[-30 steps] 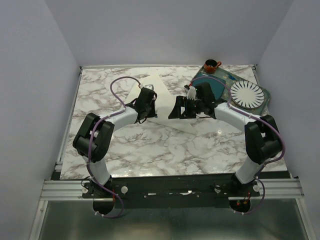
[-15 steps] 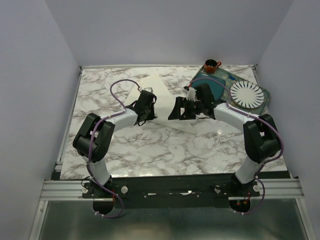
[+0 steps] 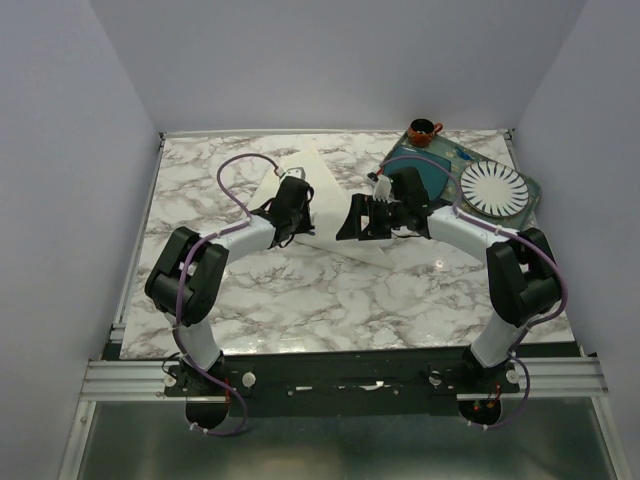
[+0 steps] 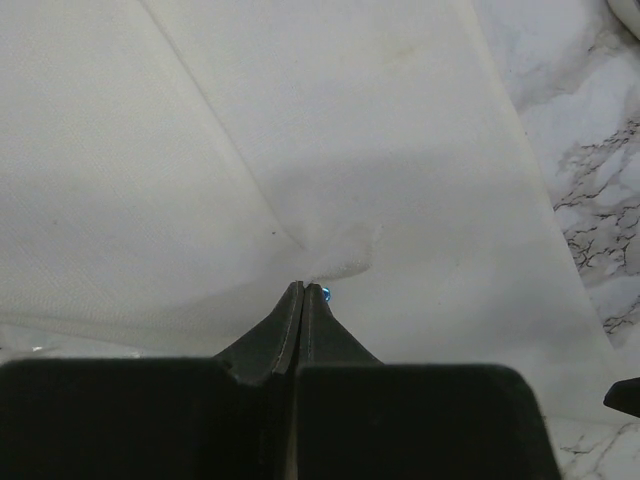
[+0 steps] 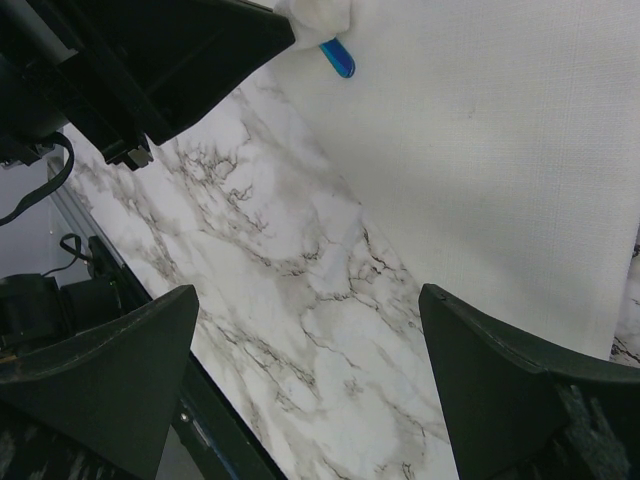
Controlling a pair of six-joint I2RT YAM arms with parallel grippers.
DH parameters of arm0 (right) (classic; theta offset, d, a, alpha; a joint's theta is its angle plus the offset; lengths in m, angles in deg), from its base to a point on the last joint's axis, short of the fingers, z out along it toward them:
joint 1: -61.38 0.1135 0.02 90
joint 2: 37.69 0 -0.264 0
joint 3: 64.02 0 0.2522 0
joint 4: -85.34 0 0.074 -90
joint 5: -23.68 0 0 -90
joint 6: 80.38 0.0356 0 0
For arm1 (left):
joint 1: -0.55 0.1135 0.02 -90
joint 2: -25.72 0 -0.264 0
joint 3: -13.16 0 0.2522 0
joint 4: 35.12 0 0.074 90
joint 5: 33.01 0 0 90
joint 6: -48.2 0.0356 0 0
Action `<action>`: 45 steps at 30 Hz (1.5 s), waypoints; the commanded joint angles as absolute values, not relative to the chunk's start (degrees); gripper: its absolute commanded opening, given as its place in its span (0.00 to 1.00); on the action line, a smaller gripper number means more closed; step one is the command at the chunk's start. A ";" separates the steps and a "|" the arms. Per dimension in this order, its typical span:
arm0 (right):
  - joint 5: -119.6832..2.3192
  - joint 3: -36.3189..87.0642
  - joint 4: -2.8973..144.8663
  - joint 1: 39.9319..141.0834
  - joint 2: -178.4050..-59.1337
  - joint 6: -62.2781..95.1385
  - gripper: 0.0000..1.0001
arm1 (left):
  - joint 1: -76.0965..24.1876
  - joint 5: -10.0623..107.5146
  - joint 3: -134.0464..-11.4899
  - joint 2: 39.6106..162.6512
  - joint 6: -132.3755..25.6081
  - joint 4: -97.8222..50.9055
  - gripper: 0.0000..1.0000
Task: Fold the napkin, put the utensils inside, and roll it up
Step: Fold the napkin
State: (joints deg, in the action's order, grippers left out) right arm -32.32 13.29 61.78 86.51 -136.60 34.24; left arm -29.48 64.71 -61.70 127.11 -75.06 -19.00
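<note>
Napkin point(image 3: 330, 200) lies spread on the marble table point(image 3: 300, 290), toward the far middle, between the two arms. It is cream cloth, with a straight fold line running across it in the left wrist view. A small tuft of it is bunched up and pinched at the tips of the left gripper point(image 4: 304, 290), whose jaws are pressed together on the cloth. Just beside that tuft, the blue end of the spoon point(image 5: 338, 57) pokes out from under the fabric; the rest of the spoon is hidden, and whether the jaws also catch the handle cannot be told.

The right gripper point(image 5: 308, 300) hangs over the napkin's right edge and the bare marble next to it, its jaws spread wide and holding nothing. It faces the left gripper across the cloth.

Further right, toward the far corner, a white ribbed plate point(image 3: 493, 188) rests on a teal tray point(image 3: 430, 170), with a small brown cup point(image 3: 424, 131) at the tray's far edge.
</note>
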 commanded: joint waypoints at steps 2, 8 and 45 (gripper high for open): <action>-31.25 12.49 63.41 86.25 -137.97 34.58 1.00 | -29.95 64.11 -61.51 128.12 -76.69 -22.50 0.04; -30.46 12.58 63.93 86.25 -138.85 34.84 1.00 | -30.30 60.42 -59.75 129.61 -77.66 -24.08 0.08; -23.25 26.20 77.12 91.70 -160.20 44.25 0.41 | -4.64 48.99 -58.08 127.85 -90.50 -22.85 0.34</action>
State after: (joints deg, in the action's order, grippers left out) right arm -24.15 28.04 74.80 91.86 -158.59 44.16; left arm -5.91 47.10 -57.18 127.83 -91.80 -23.97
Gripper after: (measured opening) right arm 0.417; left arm 0.335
